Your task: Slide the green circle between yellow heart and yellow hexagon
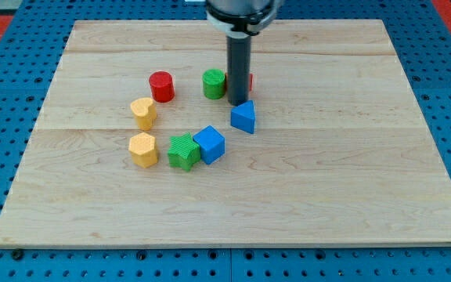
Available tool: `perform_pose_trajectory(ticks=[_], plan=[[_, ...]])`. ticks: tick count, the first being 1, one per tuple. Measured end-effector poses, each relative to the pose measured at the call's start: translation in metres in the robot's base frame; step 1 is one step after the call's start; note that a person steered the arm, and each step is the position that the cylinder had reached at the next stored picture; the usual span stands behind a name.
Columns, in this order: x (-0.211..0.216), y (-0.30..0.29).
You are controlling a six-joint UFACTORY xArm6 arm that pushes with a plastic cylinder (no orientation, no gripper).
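The rod comes down from the view's top and its lower end, my tip [239, 103], rests on the wooden board [351, 180] just to the view's right of the green circle [214, 83], touching it or very nearly so; the exact contact cannot be made out. The arm carries no jaws, only this plain dark rod, so nothing is clasped or held, and the tip merely stands beside the block. Partly hidden behind the rod, on its right side, a red block [250, 81] shows only as a thin sliver, so its shape cannot be told. Just below the tip, toward the view's bottom, sits the blue triangle [243, 117], close to the rod's end. To the view's left of the green circle, with a small gap between them, stands the red circle [161, 85]. Further down and left lies the yellow heart [142, 112], and directly beneath it, near but apart, the yellow hexagon [142, 149]. To the right of the hexagon sits a ridged green block [183, 151], and pressed against that block's right side is the blue cube [209, 144]. Together the blocks form a loose ring in the board's left-centre part. The green circle lies at the ring's top, well apart from the gap between the two yellow blocks. The board rests on a blue pegboard surface [6, 94].
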State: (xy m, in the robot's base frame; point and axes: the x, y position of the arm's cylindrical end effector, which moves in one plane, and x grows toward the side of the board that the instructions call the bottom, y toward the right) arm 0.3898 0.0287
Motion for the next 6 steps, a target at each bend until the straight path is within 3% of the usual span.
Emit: perform_pose_trajectory(ticks=[1, 2, 4, 6], plan=[[0.000, 0.027], [-0.019, 0.018], [-0.077, -0.075], [-0.021, -0.102]])
